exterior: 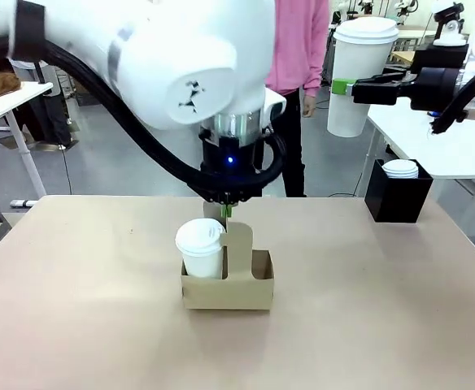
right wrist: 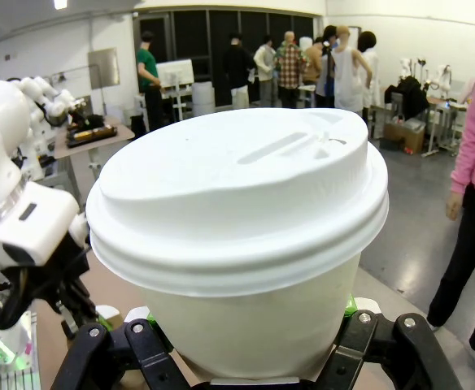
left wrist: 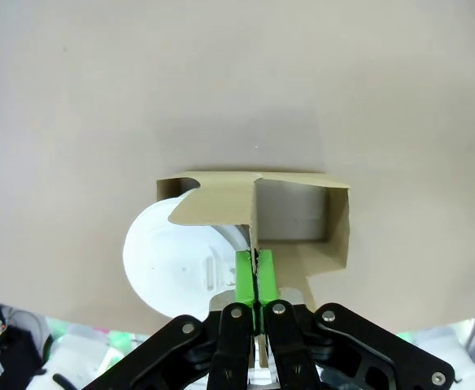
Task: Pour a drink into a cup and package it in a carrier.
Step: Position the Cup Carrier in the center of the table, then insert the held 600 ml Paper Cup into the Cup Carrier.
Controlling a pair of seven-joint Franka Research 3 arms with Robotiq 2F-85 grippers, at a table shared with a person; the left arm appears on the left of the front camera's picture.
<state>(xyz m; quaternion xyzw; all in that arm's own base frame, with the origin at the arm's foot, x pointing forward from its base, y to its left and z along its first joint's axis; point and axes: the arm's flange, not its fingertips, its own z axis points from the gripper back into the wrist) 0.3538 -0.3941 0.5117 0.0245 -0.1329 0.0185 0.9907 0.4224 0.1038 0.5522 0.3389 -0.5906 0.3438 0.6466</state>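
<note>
Your left gripper (exterior: 225, 213) hung straight down in the middle of the front view, and its white arm filled the upper left of that frame. It had closed on the upright handle (exterior: 239, 244) of the carrier (exterior: 227, 294), which hung a little above the tan table (exterior: 75, 309) just below the frame's centre.

In the left wrist view you could see the left gripper (left wrist: 256, 280) at bottom centre. Its green pads (left wrist: 246, 278) were pressed flat together, with the thin edge of the cardboard handle between them. The carrier (left wrist: 339, 231) lay directly above them in the picture.

One lidded cup (exterior: 201, 248) sat in the carrier's left hole, its white domed lid rising above the cardboard wall. From the wrist, that lidded cup (left wrist: 168, 260) showed at lower left, and the hole to the right of the handle showed only its bare cardboard floor.

Your right gripper (exterior: 345, 86) was raised in the upper right of the front view, clamped sideways on a second cup (exterior: 359, 57), also lidded and held upright off the table. In the right wrist view the right gripper (right wrist: 246, 361) gripped the second cup (right wrist: 237, 244) from both sides at the bottom of the frame.

A black box (exterior: 398, 199) with a stack of lids (exterior: 400, 169) stood at the table's right edge. A person (exterior: 298, 49) in a pink top stood beyond the far side.
</note>
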